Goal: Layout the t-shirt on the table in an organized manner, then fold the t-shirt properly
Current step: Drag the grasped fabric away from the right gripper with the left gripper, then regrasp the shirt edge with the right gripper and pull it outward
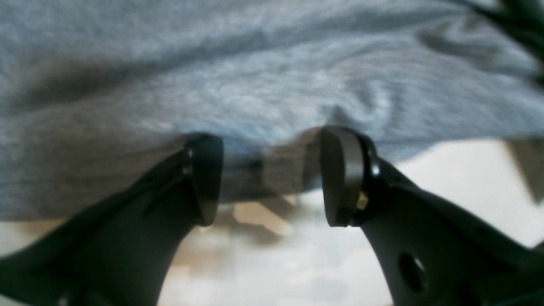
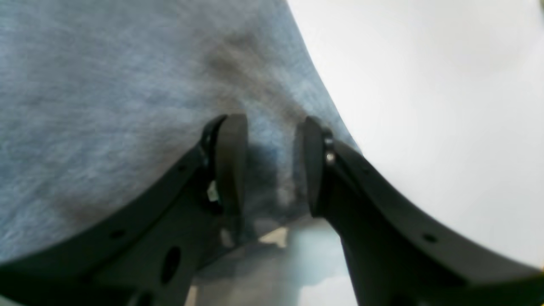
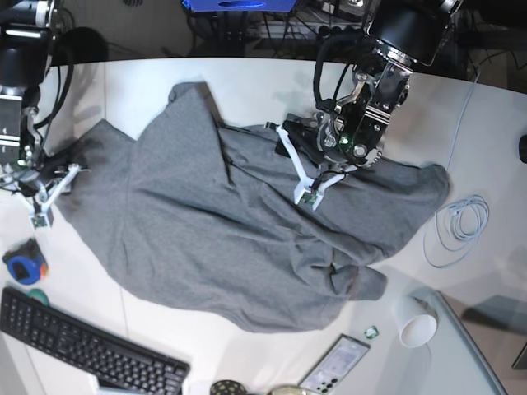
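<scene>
A large heather-grey t-shirt (image 3: 222,230) lies spread but rumpled across the middle of a white table (image 3: 494,123), with folds and creases running through its centre. In the overhead view, the right gripper (image 3: 51,183) sits at the shirt's far left edge, and its wrist camera shows an edge of grey fabric between the two dark pads (image 2: 231,161), which are still part open, so it is not yet grasping the shirt. The left gripper (image 3: 317,177) sits over the upper right part of the shirt; its pads (image 1: 342,176) stand wider apart, with the shirt's edge beneath and between them, not gripped. A coiled white cable (image 3: 457,222) lies on the table right of the shirt. A black keyboard (image 3: 82,350), a white cup (image 3: 416,325) and a phone (image 3: 333,366) sit along the near edge.
</scene>
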You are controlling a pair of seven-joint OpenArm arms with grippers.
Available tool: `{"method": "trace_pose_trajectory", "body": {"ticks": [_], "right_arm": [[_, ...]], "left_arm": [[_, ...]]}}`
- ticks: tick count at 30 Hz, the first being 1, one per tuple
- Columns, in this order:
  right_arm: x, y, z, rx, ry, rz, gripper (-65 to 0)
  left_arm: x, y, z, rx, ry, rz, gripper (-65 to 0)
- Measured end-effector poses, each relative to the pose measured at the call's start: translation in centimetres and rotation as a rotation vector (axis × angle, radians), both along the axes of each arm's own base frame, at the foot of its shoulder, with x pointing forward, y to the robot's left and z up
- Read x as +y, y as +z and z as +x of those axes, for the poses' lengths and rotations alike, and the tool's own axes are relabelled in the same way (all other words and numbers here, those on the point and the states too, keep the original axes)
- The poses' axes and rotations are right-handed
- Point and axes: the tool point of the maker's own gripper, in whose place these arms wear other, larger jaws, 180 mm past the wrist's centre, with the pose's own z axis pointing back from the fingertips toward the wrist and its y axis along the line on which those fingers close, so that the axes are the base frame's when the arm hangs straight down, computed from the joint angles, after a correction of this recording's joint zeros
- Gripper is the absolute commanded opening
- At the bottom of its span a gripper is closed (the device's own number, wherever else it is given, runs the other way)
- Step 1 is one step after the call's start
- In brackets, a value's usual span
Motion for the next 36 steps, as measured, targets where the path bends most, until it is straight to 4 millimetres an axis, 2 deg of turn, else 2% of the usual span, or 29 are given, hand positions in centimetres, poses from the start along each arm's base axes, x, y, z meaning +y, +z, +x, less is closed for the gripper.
{"method": "trace_pose_trajectory", "body": {"ticks": [3,5,11,19,22,25,29,31,33,36], "right_arm": [[-0.1,-0.3,1.3,-0.033,-0.015,0.022,-44.3],[0.0,-0.6,1.7,-0.054,-0.028,0.044,-44.3],[-0.3,-0.6,2.8,-0.052,-0.050,0.061,-44.3],[-1.2,-0.6,2.3,-0.047,-0.057,0.050,-44.3],[-1.3,-0.8,1.6,-0.057,-0.057,0.049,-44.3],[-1.4,-0.6,0.6,-0.055,-0.038,0.025,-44.3],[-1.4,0.0,-1.9,-0.002,0.008,-0.041,-44.3],[-1.4,1.1,-2.7,0.039,0.025,-0.089,-44.3],[-1.0,3.7,-1.4,-0.027,0.046,-0.112,-44.3],[0.4,8.4,2.4,-0.187,0.086,-0.128,-44.1]], "left_arm": [[0.7,-0.6,-1.2,-0.015,-0.042,0.023,-30.6],[2.0,-1.0,-2.2,-0.006,-0.067,0.047,-30.6],[6.1,-1.3,-3.4,-0.007,-0.075,0.094,-30.6],[15.2,-0.2,-3.1,0.030,-0.076,0.311,-30.6],[17.4,0.4,-2.3,0.035,-0.070,0.378,-30.6],[17.2,1.1,-2.3,0.042,-0.080,0.385,-30.6],[13.4,3.3,-0.6,-0.065,-0.127,0.308,-30.6],[12.9,3.5,-0.3,-0.076,-0.127,0.297,-30.6],[13.1,3.4,-0.3,-0.070,-0.117,0.300,-30.6],[14.0,3.7,0.0,-0.082,-0.037,0.283,-30.6]]}}
